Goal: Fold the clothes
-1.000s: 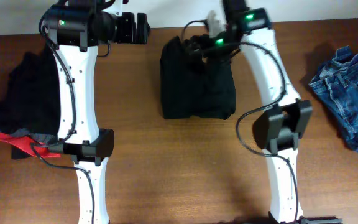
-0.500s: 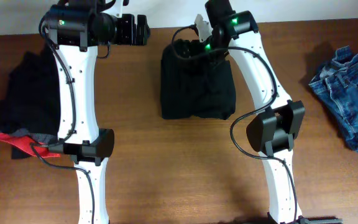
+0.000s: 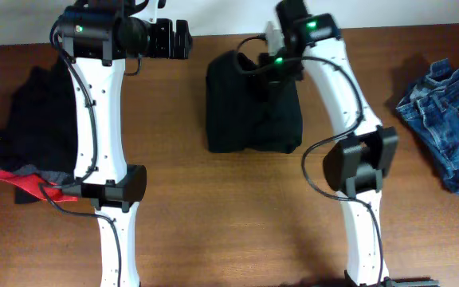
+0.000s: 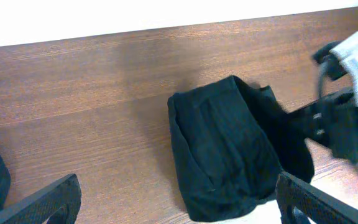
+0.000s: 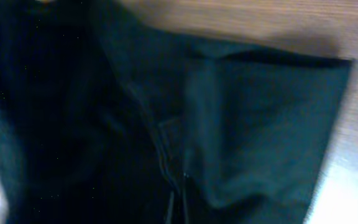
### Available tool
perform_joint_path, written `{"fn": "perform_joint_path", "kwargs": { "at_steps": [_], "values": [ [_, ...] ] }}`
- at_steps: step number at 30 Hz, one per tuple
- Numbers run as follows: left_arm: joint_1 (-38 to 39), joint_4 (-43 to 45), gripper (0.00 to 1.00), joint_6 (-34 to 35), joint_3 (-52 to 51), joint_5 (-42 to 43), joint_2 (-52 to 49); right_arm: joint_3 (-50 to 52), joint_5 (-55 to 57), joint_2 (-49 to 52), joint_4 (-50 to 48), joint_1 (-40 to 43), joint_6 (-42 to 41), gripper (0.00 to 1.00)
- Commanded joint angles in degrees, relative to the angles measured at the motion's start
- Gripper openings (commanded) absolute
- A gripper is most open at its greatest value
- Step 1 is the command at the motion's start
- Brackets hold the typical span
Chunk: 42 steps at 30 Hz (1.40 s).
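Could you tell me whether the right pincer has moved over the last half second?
Yes. The right pincer has shifted rightwards along the folded black garment's far edge, toward the jeans.

Folded black garment (image 3: 249, 115) lying centre, top edge bunching. Black heap (image 3: 38, 119), red-and-grey edge, slumping far left. Blue jeans (image 3: 445, 119) lying crumpled far right.

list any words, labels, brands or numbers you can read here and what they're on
None can be read in any view.
The black garment, the jeans, the red-edged garment, the left arm, the right arm and the table show no lettering.
The right wrist view is dark and blurred, and no tag shows there.
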<state>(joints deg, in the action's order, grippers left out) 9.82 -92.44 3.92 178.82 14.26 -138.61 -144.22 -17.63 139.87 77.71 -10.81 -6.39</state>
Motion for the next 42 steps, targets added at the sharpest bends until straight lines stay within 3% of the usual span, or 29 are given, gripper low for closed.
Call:
{"fn": "perform_joint_path", "kwargs": {
  "at_steps": [1, 5, 13, 25, 34, 42],
  "values": [
    [0.31, -0.2, 0.99, -0.94, -0.09, -0.59, -1.9, -1.97, -1.09, -5.05, 2.4, 5.46, 0.17, 0.04],
    [0.28, -0.17, 0.99, -0.92, -0.09, -0.59, -2.91, -1.95, -6.56, -5.05, 5.62, 8.92, 3.13, 0.04],
    [0.28, 0.02, 0.99, -0.94, -0.09, -0.61, -3.26, -1.97, -9.2, -5.05, 5.88, 7.91, 3.82, 0.04],
    [-3.43, 0.13, 0.99, -0.24, -0.07, -0.55, -3.26, -3.69, -11.3, -5.07, 5.25, -1.77, 5.29, 0.04],
    [-6.38, 0.2, 0.99, -0.26, -0.04, -0.57, -3.23, -3.72, -12.61, -5.07, 0.87, -5.22, 2.71, 0.04],
    [-12.57, -0.68, 0.99, -0.24, 0.96, -0.57, -2.47, -3.72, -11.1, -5.05, -5.31, -14.32, 0.94, 0.04]
  ]
}}
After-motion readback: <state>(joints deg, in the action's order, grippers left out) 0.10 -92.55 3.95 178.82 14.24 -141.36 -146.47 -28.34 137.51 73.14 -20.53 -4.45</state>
